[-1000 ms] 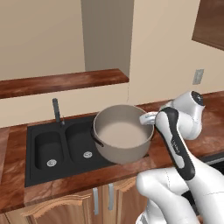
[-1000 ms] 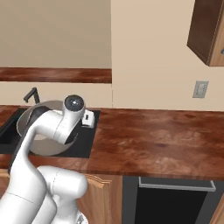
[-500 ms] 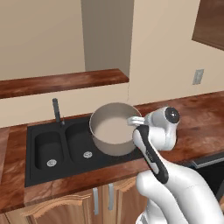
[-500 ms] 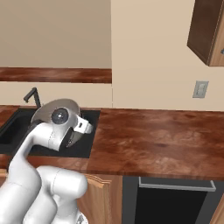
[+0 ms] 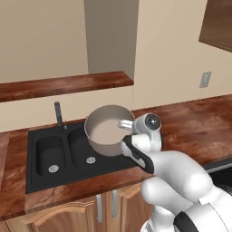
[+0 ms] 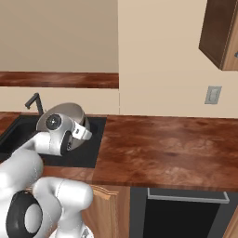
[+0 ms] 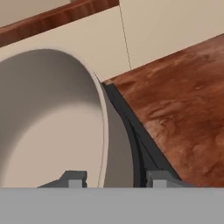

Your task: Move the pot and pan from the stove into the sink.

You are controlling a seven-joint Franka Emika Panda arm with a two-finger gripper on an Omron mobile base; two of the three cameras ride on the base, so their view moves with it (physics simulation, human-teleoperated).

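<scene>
Clamped on the rim of the pot (image 5: 106,130), one finger (image 7: 73,179) inside the wall and the other outside, the gripper (image 7: 114,180) has carried it further left since a second ago, so it now hangs over the right basin of the sink (image 5: 45,156).

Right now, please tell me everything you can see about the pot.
The pot is wide, deep and round, grey-beige metal outside with a pale, empty inside. It hangs tilted over the right basin of the black sink, above the basin floor. The gripper is shut on its rim: one finger inside the wall, the other outside. Its handles cannot be made out.
</scene>
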